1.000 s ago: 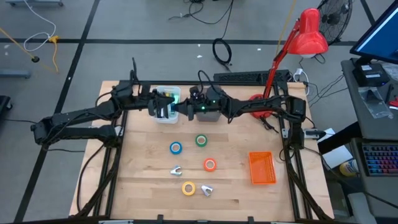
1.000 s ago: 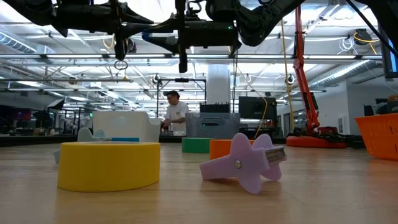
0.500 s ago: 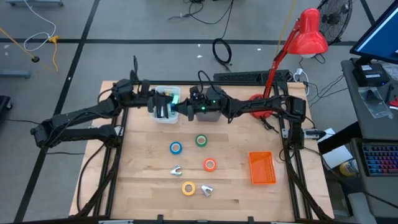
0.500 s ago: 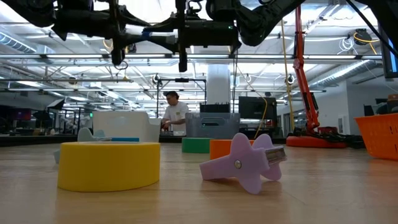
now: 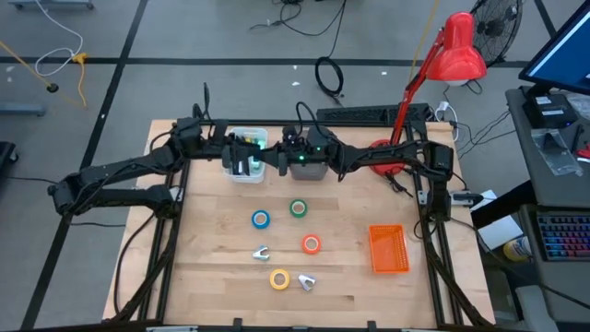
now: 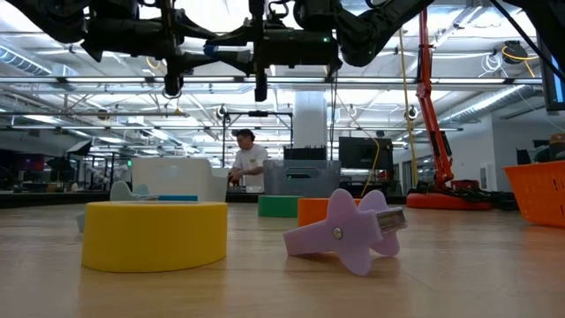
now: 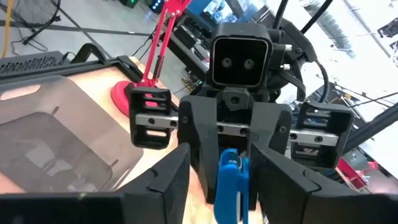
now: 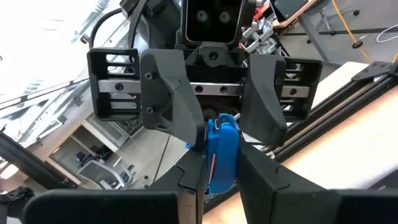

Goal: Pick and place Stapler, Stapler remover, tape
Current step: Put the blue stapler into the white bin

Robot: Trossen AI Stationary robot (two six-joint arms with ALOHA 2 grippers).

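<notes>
Two grippers meet above the table's far edge, the left gripper (image 8: 211, 109) spread beside the blue stapler (image 8: 221, 152) that the right gripper (image 7: 231, 134) pinches, while four tape rolls (image 5: 261, 219) lie on the table (image 5: 212, 258)

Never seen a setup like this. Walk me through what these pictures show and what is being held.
Two dark robot arms work over a wooden table. One picture looks straight down, one looks level across the tabletop, and two come from cameras on the arms' wrists.

At the back, the left gripper and right gripper meet nose to nose. The right one pinches a blue item, likely the stapler.

On the table lie four tape rolls: blue, green, orange and yellow, plus two small claw pieces and an orange basket.
</notes>
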